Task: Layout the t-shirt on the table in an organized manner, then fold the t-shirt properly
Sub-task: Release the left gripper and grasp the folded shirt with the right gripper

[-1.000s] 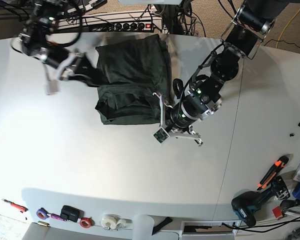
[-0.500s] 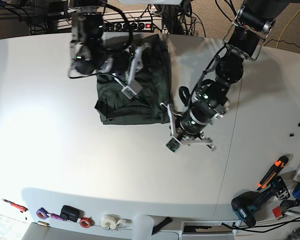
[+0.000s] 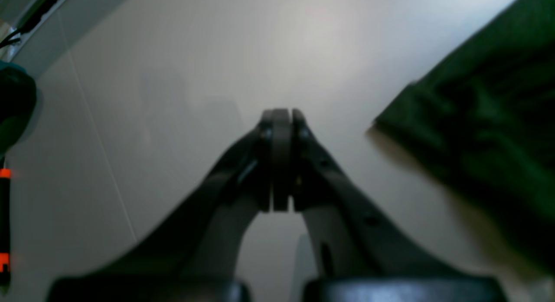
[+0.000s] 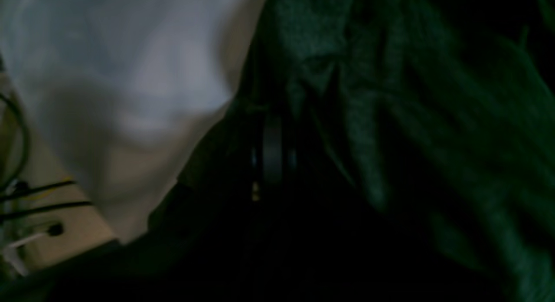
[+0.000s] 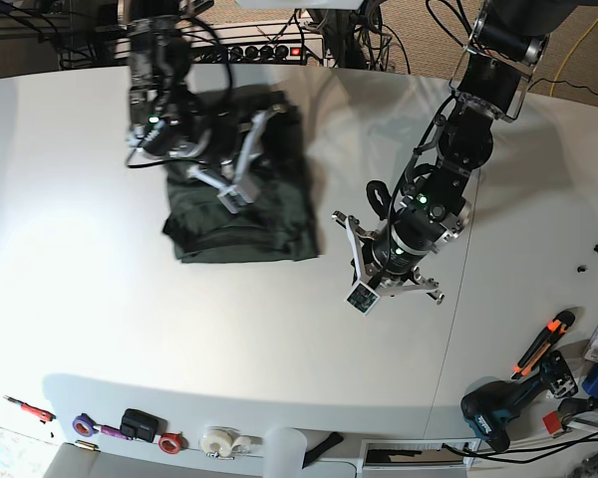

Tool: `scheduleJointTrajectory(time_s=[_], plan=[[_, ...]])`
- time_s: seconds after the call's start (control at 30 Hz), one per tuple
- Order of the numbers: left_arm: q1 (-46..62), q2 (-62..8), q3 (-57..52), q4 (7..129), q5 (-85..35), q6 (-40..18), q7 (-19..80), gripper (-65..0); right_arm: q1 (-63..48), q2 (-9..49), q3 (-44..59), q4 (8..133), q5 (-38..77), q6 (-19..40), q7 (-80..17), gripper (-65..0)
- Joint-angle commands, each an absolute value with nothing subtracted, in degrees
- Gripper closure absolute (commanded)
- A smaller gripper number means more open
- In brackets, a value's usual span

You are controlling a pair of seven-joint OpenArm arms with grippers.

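Observation:
The dark green t-shirt (image 5: 229, 224) lies folded into a rough rectangle on the white table (image 5: 100, 249), left of centre. My right gripper (image 5: 251, 151) grips the shirt's upper part. In the right wrist view its fingers (image 4: 273, 150) are pressed together, with folds of the t-shirt (image 4: 390, 98) bunched around the tips, and the table (image 4: 130, 76) shows to the left. My left gripper (image 5: 384, 289) hovers over bare table to the right of the shirt. It is shut with nothing in it (image 3: 281, 119), and the t-shirt (image 3: 477, 119) edge lies off to its left.
A power strip (image 5: 249, 50) and cables run along the back edge. A drill (image 5: 498, 413) and an orange-handled tool (image 5: 543, 344) lie at the front right. Tape rolls (image 5: 219, 438) sit on the near ledge. A thin seam (image 5: 458, 299) crosses the table.
The right gripper came onto the shirt, shut, and moved left, and the whole shirt slid left with it. The left arm drew away to the right and toward the front.

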State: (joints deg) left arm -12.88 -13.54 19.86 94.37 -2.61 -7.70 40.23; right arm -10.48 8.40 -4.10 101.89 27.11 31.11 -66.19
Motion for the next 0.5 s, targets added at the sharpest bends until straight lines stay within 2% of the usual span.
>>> scheduleJointTrajectory(time_s=[0.0, 0.27, 0.47], plan=[[-14.1, -13.5, 19.6, 95.3, -2.6, -7.5, 39.1, 0.0, -11.6, 10.9, -2.8, 101.4, 20.3, 29.5, -72.0, 0.0], [-14.1, -13.5, 19.6, 95.3, -4.1, -7.5, 39.1, 0.0, -14.4, 21.7, 6.5, 101.4, 20.3, 29.7, -71.3, 0.0], [-14.1, -13.5, 19.6, 95.3, -4.1, -7.5, 39.1, 0.0, -15.4, 24.4, 17.8, 101.4, 21.0, 29.5, -68.5, 0.0]])
